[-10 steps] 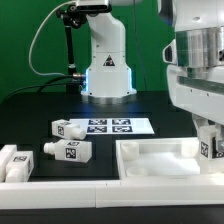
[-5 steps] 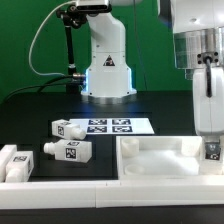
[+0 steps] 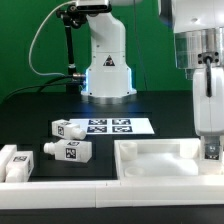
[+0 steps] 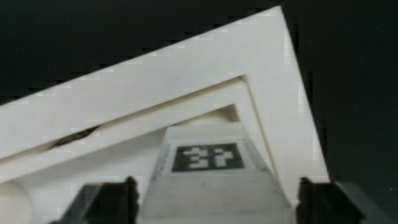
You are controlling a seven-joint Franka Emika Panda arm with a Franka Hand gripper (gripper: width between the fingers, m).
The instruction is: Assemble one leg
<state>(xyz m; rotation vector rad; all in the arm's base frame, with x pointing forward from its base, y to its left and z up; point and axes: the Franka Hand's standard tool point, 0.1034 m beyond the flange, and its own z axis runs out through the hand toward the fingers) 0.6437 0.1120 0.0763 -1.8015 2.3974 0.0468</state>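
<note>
At the near corner of the counter on the exterior view's right, your gripper [image 3: 211, 140] is hanging just as it was half a second ago, having only turned in place at the leg [image 3: 212, 151] since the frame before that. You are seeing the fingers [image 4: 338, 203] standing either side of the leg [image 4: 210, 185] in the wrist view, opening away from its sides. That leg is standing upright in the corner of the white tray-shaped part [image 3: 165, 160], and it is showing you a white post face with one black-and-white square tag.

Counting for you: four legs in all. One is between the gripper's fingers, two are lying on their sides on the dark counter [image 3: 40, 105] toward the exterior view's left, a farther leg [image 3: 66, 129] and a nearer leg [image 3: 68, 151], and a fourth leg [image 3: 12, 161] is sitting at the near edge, partly cut off. One marker board [image 3: 117, 126] is lying beyond them, before the single robot base [image 3: 106, 62].
</note>
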